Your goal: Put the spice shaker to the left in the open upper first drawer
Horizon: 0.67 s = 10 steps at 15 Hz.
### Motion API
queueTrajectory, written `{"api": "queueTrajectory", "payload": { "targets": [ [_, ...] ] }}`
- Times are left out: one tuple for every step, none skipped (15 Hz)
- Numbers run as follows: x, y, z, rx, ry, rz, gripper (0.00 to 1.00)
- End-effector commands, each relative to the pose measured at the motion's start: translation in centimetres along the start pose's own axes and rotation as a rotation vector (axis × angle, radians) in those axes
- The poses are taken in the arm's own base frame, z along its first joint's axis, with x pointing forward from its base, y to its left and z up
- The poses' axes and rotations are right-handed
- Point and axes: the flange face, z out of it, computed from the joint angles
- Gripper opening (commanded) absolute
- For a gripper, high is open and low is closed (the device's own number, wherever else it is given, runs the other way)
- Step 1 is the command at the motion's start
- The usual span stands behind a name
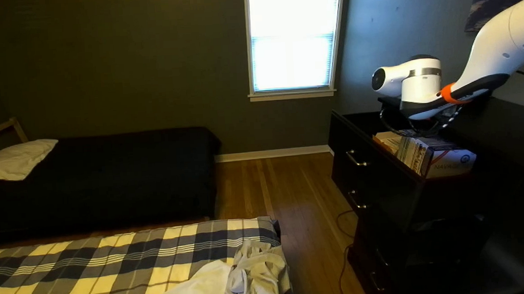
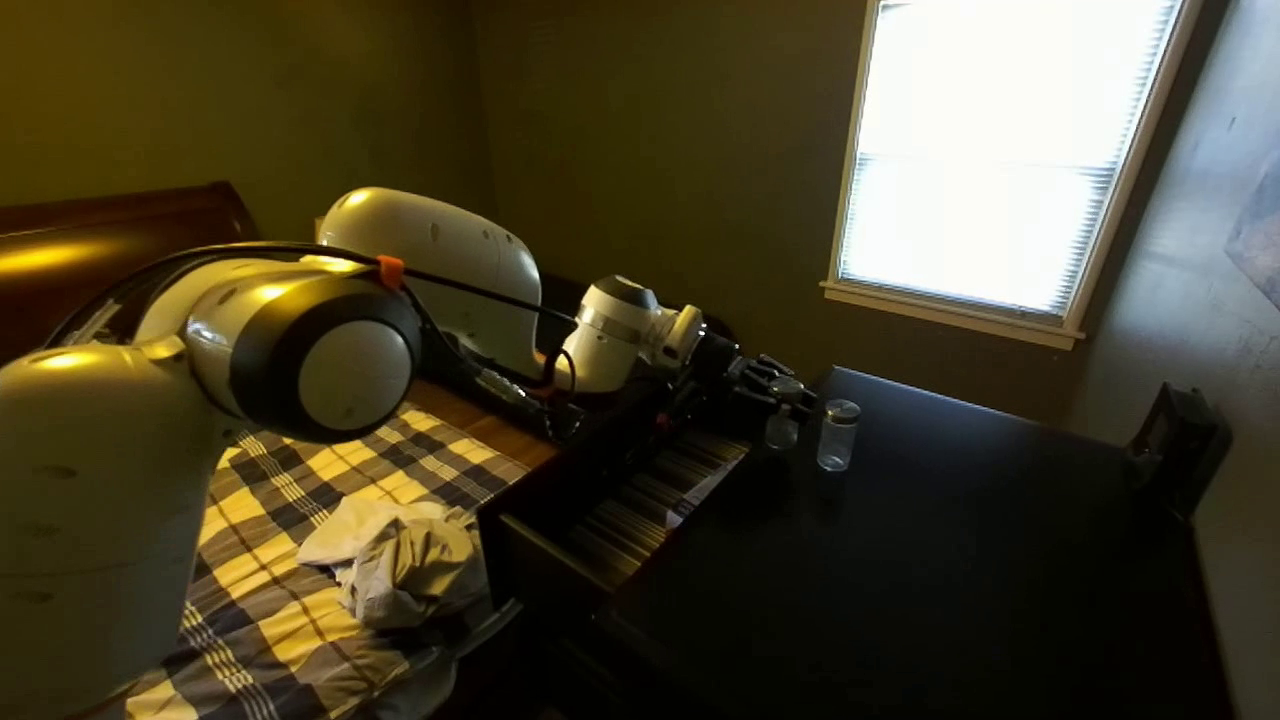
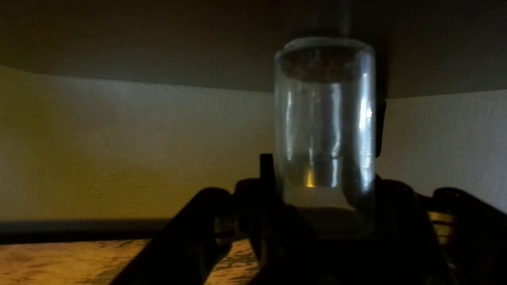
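The spice shaker is a small clear jar [image 2: 782, 432] with a lid. It stands upright near the edge of the black dresser top. In the wrist view, which looks upside down, the shaker [image 3: 324, 118] fills the space between the fingers, with a little brown content at its base. My gripper [image 2: 796, 387] is at its lid end, with the fingers close against both sides; it looks shut on it. The lid is mostly hidden by the fingers in the wrist view. The open top drawer [image 1: 380, 172] has a black front; its tan-edged side also shows in an exterior view [image 2: 560, 552].
A second clear jar [image 2: 838, 437] stands right beside the held one. The drawer holds a row of thin books or sleeves [image 1: 412, 150] and a white box [image 1: 451, 161]. A black device [image 2: 1180, 445] stands on the dresser top [image 2: 950, 560] by the wall.
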Motion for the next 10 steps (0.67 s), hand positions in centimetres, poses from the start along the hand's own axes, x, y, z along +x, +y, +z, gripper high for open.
{"api": "queueTrajectory", "payload": {
  "targets": [
    [-1.0, 3.7, -1.7, 0.106, -0.007, -0.096, 0.23],
    [-1.4, 4.3, -2.2, 0.148, -0.022, -0.118, 0.23],
    [-1.7, 4.8, -2.6, 0.186, -0.033, -0.136, 0.23],
    [-2.1, 5.4, -3.2, 0.238, -0.048, -0.156, 0.23],
    [-2.3, 5.9, -3.7, 0.292, -0.057, -0.167, 0.23],
    [-2.5, 6.4, -4.2, 0.342, -0.066, -0.182, 0.23],
    [-2.7, 6.8, -4.7, 0.398, -0.075, -0.186, 0.23],
    [-3.0, 7.2, -5.2, 0.455, -0.084, -0.191, 0.23],
    [-3.2, 7.6, -5.7, 0.513, -0.094, -0.202, 0.23],
    [-3.5, 8.0, -6.1, 0.572, -0.104, -0.21, 0.23]
  ]
}}
